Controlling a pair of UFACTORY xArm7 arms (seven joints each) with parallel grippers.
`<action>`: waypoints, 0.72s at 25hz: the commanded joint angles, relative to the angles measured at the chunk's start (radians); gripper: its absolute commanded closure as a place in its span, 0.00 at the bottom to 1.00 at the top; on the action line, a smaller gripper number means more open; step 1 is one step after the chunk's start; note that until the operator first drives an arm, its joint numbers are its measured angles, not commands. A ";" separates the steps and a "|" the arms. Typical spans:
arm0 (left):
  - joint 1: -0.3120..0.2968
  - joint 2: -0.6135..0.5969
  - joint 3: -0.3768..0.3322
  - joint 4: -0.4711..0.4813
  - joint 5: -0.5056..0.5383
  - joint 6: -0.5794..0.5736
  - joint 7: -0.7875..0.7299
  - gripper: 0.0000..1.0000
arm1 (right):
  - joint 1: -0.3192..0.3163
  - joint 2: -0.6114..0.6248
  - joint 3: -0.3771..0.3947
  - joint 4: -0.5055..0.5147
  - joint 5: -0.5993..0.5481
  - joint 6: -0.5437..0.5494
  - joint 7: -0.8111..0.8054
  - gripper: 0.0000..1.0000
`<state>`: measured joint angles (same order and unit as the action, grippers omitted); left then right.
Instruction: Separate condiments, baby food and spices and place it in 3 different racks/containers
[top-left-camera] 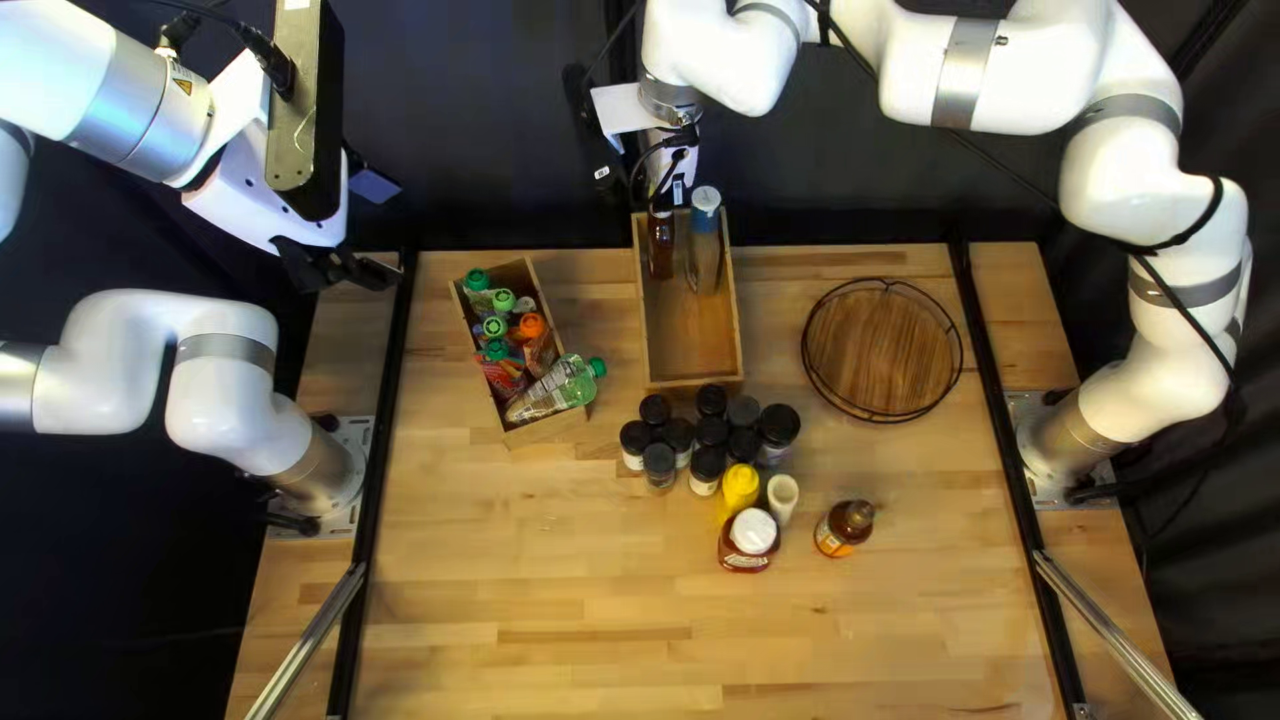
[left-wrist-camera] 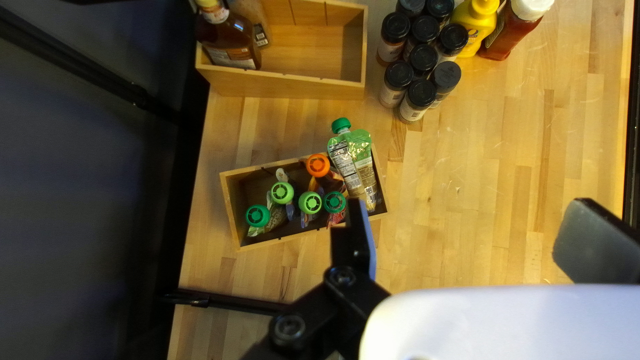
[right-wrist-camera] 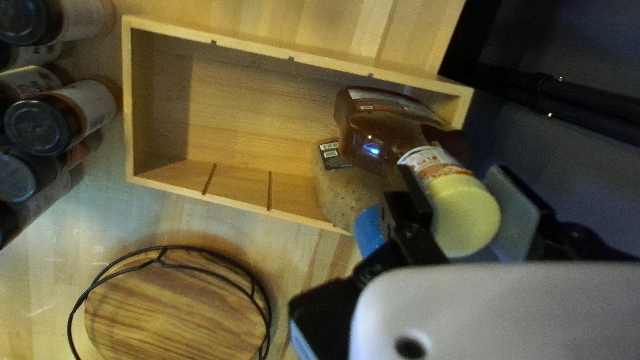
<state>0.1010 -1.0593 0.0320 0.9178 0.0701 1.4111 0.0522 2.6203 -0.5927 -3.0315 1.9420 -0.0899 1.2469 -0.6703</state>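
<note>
While the pouches point(left-wrist-camera: 353, 160) look sorted in their box point(left-wrist-camera: 229, 207), one leaning over the rim, I judge the condiments only partly done. A brown bottle point(right-wrist-camera: 373, 137) and a blue-capped bottle point(top-left-camera: 704, 254) are in the second box point(right-wrist-camera: 131, 107); the mustard point(top-left-camera: 740, 486), ketchup point(top-left-camera: 747, 539), pale bottle point(top-left-camera: 783, 496) and amber bottle point(top-left-camera: 844, 528) are on the table, to be placed. So are the spice jars point(top-left-camera: 707, 440), likely meant for the round rack point(top-left-camera: 886, 350). My right gripper point(right-wrist-camera: 457, 177) is pinching the brown bottle by its yellow cap; my left gripper point(left-wrist-camera: 470, 213) is spread wide above the pouches, holding nothing.
</note>
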 commanded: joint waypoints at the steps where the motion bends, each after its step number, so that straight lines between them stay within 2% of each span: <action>1: 0.000 0.000 0.000 0.000 0.000 0.000 0.000 0.00 | -0.001 -0.013 0.001 0.008 0.005 -0.001 0.003 0.48; 2: 0.000 0.000 0.000 0.000 0.000 0.000 0.000 0.00 | 0.000 -0.014 0.001 0.011 0.006 0.000 0.005 0.32; 3: 0.000 0.000 0.000 0.000 0.000 0.000 0.000 0.00 | 0.000 -0.014 0.001 0.012 0.007 0.001 0.006 0.11; 4: 0.000 0.000 0.000 0.000 0.000 0.000 0.000 0.00 | 0.001 -0.014 0.002 0.012 0.008 0.002 0.009 0.06; 8: 0.000 0.000 0.000 0.000 0.000 0.000 0.000 0.00 | 0.001 -0.003 0.005 0.000 0.013 0.002 0.013 0.00; 13: 0.000 0.000 0.000 0.000 0.000 0.000 0.000 0.00 | 0.011 0.079 0.015 -0.062 0.021 0.005 0.030 0.00; 18: 0.000 0.000 0.000 0.000 0.000 0.000 0.000 0.00 | 0.023 0.298 0.044 -0.254 0.076 0.001 0.071 0.00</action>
<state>0.1010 -1.0593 0.0320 0.9178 0.0701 1.4111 0.0522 2.6373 -0.4034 -3.0035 1.7888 -0.0484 1.2513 -0.6225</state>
